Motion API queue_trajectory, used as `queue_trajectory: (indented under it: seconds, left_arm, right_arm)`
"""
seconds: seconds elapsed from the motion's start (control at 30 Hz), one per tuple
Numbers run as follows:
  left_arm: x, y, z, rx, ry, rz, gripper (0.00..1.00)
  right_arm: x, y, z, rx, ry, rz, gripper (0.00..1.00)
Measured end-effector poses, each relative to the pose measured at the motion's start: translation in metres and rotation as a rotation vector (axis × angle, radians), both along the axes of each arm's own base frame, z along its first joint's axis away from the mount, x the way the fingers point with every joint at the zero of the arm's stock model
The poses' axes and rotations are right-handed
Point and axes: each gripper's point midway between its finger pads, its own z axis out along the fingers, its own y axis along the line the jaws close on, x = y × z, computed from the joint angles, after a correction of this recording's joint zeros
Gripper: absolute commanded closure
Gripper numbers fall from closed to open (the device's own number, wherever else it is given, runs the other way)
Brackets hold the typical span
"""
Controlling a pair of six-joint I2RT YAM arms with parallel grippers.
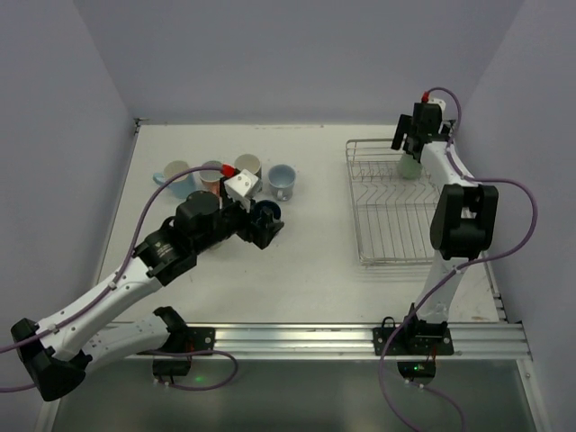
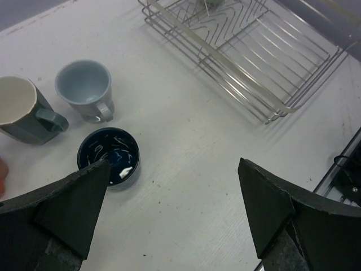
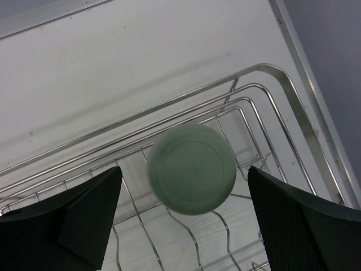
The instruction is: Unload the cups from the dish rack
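Observation:
The dish rack (image 1: 396, 211) stands at the right and holds one pale green cup (image 1: 409, 167) in its far right corner. In the right wrist view this cup (image 3: 192, 168) sits upside down on the rack's wires (image 3: 169, 107). My right gripper (image 1: 409, 139) is open above it, with a finger on each side (image 3: 185, 170). My left gripper (image 1: 264, 229) is open and empty (image 2: 174, 162) over bare table. A dark blue cup (image 2: 108, 156) stands upright by its left finger (image 2: 67, 209). A light blue cup (image 2: 84, 90) and a grey-teal cup (image 2: 22, 110) stand beyond.
Several cups stand in a row on the table at the far left: pale teal (image 1: 175, 175), pinkish (image 1: 211, 173), brown-rimmed (image 1: 247, 166) and light blue (image 1: 282, 180). The rack's near end (image 2: 265, 107) shows in the left wrist view. Walls close the table's back and sides.

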Motion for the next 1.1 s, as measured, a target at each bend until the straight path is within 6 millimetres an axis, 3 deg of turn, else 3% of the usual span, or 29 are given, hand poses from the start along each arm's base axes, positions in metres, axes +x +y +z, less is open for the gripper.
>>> queue_trajectory:
  seconds: [0.13, 0.23, 0.43, 0.5, 0.67, 0.77, 0.9, 1.03, 1.1]
  left_arm:
    - [0.006, -0.004, -0.026, 0.067, 0.042, -0.005, 0.00]
    - [0.006, -0.004, -0.032, 0.084, 0.050, -0.007, 0.00]
    - [0.006, -0.004, -0.030, 0.080, 0.045, -0.007, 0.00]
    - [0.006, -0.004, -0.030, 0.079, 0.045, -0.006, 0.00]
    - [0.005, -0.005, -0.030, 0.069, 0.056, -0.006, 0.00]
    - [0.004, -0.007, -0.027, 0.043, 0.066, -0.006, 0.00]
    - [0.000, -0.014, -0.013, -0.035, 0.067, -0.023, 0.01]
    - [-0.002, -0.026, 0.009, -0.145, 0.056, -0.056, 0.02]
    - [-0.003, -0.034, 0.019, -0.209, 0.048, -0.078, 0.02]
  right_arm:
    - [0.010, -0.004, -0.001, -0.033, 0.009, 0.014, 0.13]
    - [0.013, -0.004, -0.007, -0.051, 0.023, 0.032, 0.20]
    - [0.016, -0.007, -0.012, -0.081, 0.038, 0.048, 0.64]
    - [0.016, -0.007, -0.012, -0.082, 0.038, 0.050, 0.72]
    - [0.004, -0.006, 0.001, -0.083, 0.003, 0.049, 0.80]
    - [-0.011, -0.004, 0.033, -0.073, -0.070, 0.042, 0.82]
    - [-0.037, 0.008, 0.108, -0.011, -0.264, 0.054, 0.83]
    - [-0.076, 0.035, 0.173, 0.127, -0.493, 0.117, 0.83]
    - [-0.101, 0.057, 0.186, 0.225, -0.569, 0.181, 0.83]
